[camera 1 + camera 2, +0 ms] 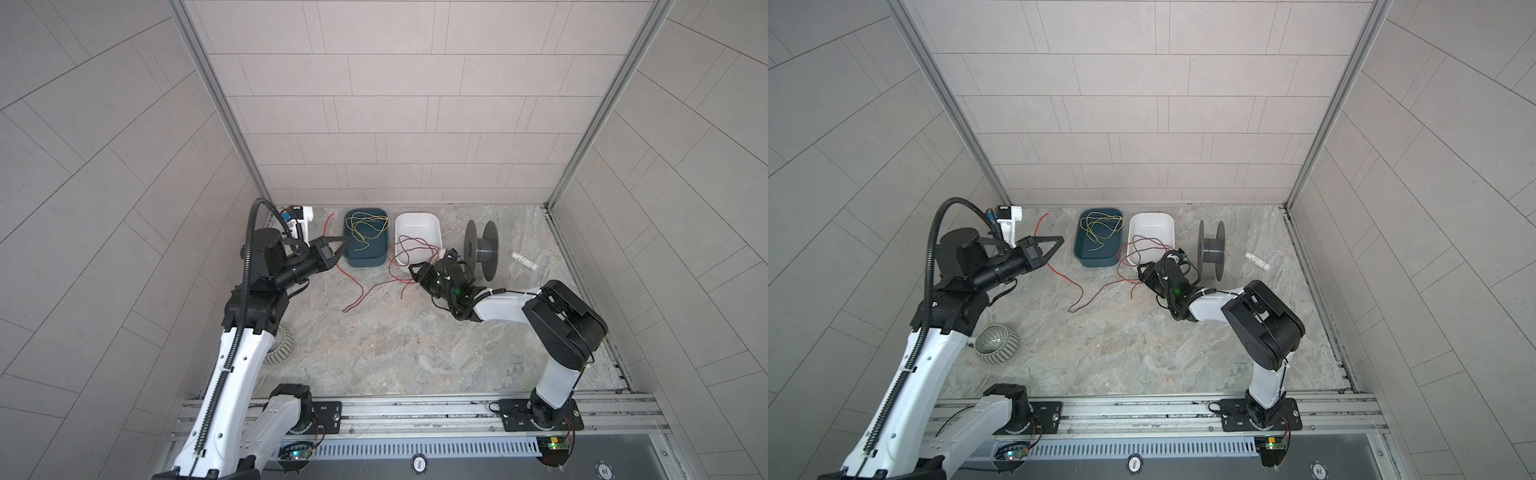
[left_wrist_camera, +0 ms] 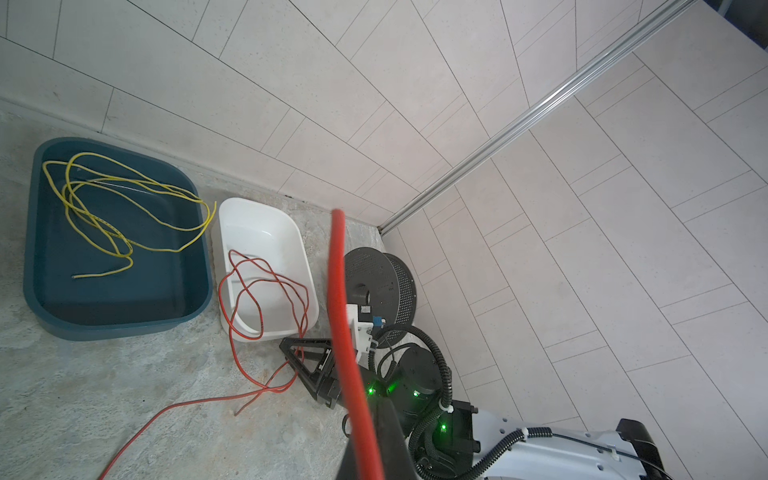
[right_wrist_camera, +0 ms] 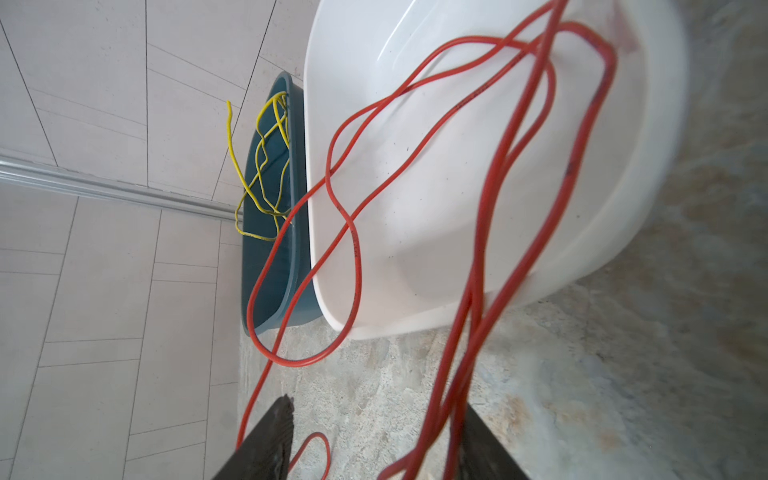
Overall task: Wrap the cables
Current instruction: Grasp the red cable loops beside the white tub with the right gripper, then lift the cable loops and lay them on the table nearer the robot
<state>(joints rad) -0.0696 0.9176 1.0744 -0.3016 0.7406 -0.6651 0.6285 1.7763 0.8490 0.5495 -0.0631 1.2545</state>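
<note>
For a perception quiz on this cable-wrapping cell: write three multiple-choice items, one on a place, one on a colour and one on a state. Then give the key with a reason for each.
1. Where does the yellow wire lie?
A. in the white tub
B. in the blue tub
C. hanging from the left gripper

2. What colour is the wire looped over the white tub's rim?
A. red
B. yellow
C. black

3. The left gripper is:
A. open and empty
B. shut on the yellow wire
C. shut on the red wire

Key:
1 B: the yellow loops rest inside the blue tub.
2 A: red loops hang across the white rim.
3 C: in the left wrist view the red wire runs out from between the closed fingers.
</note>
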